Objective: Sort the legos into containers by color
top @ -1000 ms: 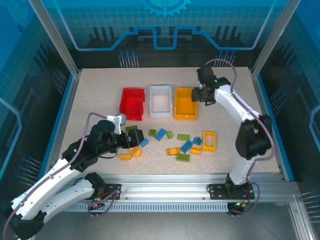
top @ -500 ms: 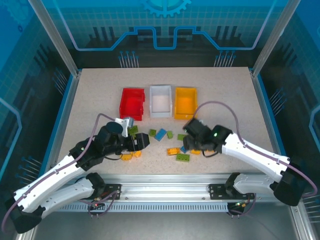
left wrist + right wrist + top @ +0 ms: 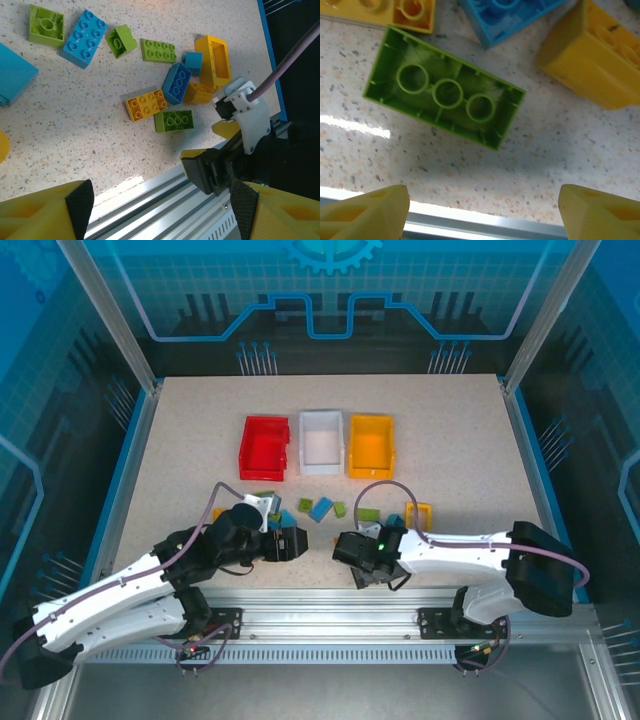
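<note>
Right arm is down low at the near edge of the counter [image 3: 450, 410], jaws spread wide and holding nothing, one yellow fingertip [image 3: 370, 207] at each lower corner of the wrist view. The green brick [image 3: 445, 95] lies flat on the counter just ahead of the open jaws and between their lines, hollow underside up. Its long axis runs on a slant, far-left corner to near-right corner, not far off the line that joins the two fingertips. Judgement: closing as they stand would take the brick nearly end to end. A turn of the wrist to cross its short width looks the safer grip. Crowded on the far side: a blue brick [image 3: 510, 15] just beyond, a yellow brick [image 3: 590, 65] just beside the right end, an orange-yellow brick [image 3: 410, 15] at the far-left corner, touching or not I cannot tell. Bare counter on the near side, then the aluminium rail [image 3: 470, 227] close behind the fingertips, so little room to back off. Left arm's jaws also open and empty, hovering higher up and well to the left of the right gripper; the right arm is plainly nearer this brick. Red bin [image 3: 265, 447], white bin [image 3: 321, 440] and orange-yellow bin [image 3: 370, 445] stand in a row well beyond the pile, with open counter between.
</note>
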